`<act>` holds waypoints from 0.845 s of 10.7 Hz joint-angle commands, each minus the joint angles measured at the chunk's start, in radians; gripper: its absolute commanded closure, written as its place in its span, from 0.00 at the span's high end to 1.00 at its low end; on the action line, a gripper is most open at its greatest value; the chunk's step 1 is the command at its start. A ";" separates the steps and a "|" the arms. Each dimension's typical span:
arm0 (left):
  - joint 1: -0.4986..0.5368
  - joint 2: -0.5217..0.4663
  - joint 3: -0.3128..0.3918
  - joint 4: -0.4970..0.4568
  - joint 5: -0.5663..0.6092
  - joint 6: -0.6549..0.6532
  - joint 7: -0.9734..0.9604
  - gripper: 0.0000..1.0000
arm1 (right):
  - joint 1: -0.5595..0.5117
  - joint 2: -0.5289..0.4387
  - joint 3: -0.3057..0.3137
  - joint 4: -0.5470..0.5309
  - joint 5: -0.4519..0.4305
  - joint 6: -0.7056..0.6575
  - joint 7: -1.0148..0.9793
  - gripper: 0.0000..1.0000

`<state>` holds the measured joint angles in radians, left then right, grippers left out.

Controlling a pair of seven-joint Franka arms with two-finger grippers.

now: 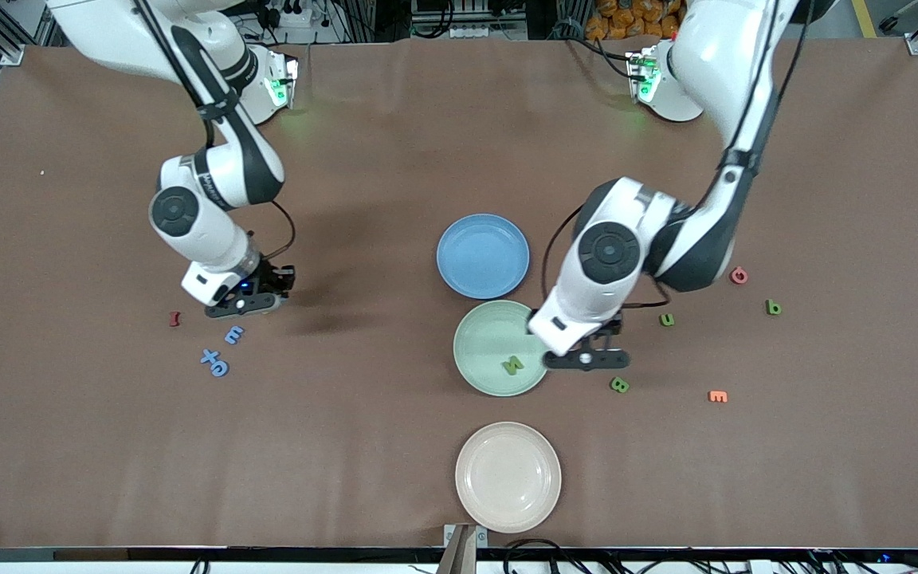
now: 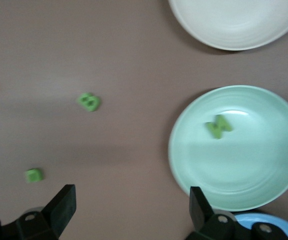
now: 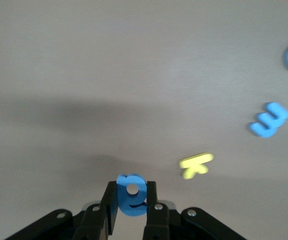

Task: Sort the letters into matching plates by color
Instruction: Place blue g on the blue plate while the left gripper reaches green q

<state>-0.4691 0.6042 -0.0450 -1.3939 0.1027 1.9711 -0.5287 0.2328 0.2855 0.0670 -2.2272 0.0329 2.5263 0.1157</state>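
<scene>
My right gripper is shut on a blue letter just above the table, near the right arm's end. Three blue letters lie near it: an E, a plus shape and a G. My left gripper is open and empty, raised beside the mint green plate; its jaws stand wide apart in the left wrist view. A green N lies in that plate. Green letters B, u and b lie on the table. The blue plate is empty.
A beige-pink plate sits nearest the front camera. A dark red letter and a yellow letter lie by my right gripper. A pink letter and an orange E lie toward the left arm's end.
</scene>
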 commanded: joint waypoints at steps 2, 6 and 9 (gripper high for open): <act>0.179 -0.237 -0.003 -0.258 0.058 -0.048 0.272 1.00 | 0.179 0.015 0.002 0.087 -0.004 -0.083 0.259 0.09; 0.398 -0.343 -0.006 -0.543 0.074 0.183 0.431 1.00 | 0.380 0.128 0.002 0.257 -0.002 -0.130 0.517 0.09; 0.532 -0.331 -0.022 -0.649 0.075 0.328 0.587 1.00 | 0.509 0.251 0.002 0.418 -0.002 -0.196 0.646 0.09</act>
<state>0.0070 0.3051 -0.0409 -1.9523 0.1567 2.2367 -0.0143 0.6719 0.4246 0.0759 -1.9502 0.0330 2.3732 0.6770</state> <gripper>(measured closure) 0.000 0.736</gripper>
